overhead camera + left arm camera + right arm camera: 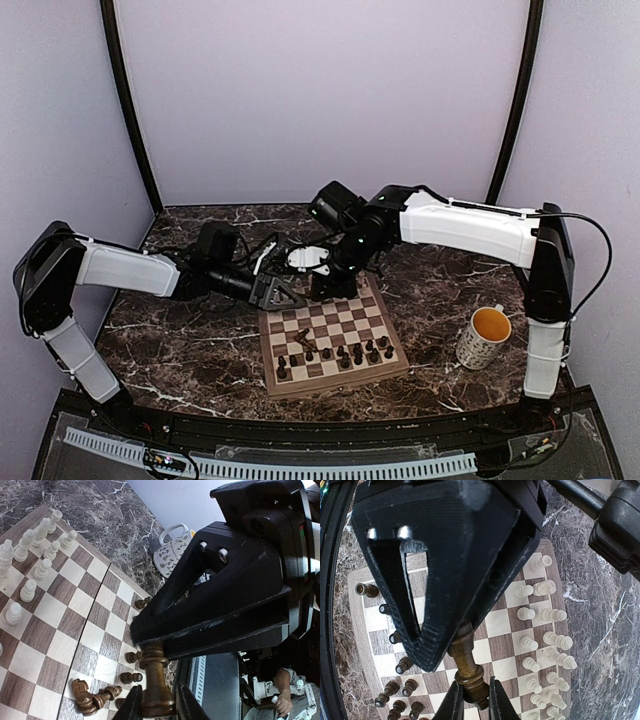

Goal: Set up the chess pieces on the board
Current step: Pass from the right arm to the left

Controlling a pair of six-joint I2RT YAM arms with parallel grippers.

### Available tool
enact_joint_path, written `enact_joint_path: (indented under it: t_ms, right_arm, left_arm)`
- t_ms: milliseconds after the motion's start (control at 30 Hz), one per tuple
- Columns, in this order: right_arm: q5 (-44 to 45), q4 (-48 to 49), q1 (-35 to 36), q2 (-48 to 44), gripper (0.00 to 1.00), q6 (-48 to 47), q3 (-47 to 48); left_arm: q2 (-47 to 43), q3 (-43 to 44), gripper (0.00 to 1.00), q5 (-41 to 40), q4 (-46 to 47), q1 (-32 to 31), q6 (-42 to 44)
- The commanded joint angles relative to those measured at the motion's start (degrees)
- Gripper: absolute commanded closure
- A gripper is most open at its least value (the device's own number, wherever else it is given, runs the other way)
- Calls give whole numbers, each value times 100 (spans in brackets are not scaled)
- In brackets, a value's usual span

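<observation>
Handover step: dark piece point(465, 665) held above board point(340, 386). Right gripper point(472, 700) is clamped on one end. Left gripper point(159, 705) flanks the other narrowly, contact unclear. Next: confirm left grip, then release right.

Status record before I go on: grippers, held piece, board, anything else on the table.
right gripper: shut on dark piece
left gripper: fingers flank same piece, grip unclear
board: pale pieces upright along one end; standing dark pieces at the other; toppled dark pieces lying on squares
mug: upright, right of board
</observation>
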Motion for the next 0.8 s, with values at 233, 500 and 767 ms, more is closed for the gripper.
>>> enact_joint_path:
  t_ms: [233, 500, 767]
  right_arm:
    - [-74, -36, 72, 90, 85, 30, 176]
    - [-378, -35, -98, -242, 62, 127, 151]
    - [-2550, 741, -1291, -1197, 45, 1282, -414]
  left_arm:
    - [-50, -44, 90, 340, 566, -26, -217]
    - [-256, -182, 94, 227, 759, -27, -178]
    - [-928, -462, 94, -486, 969, -22, 216]
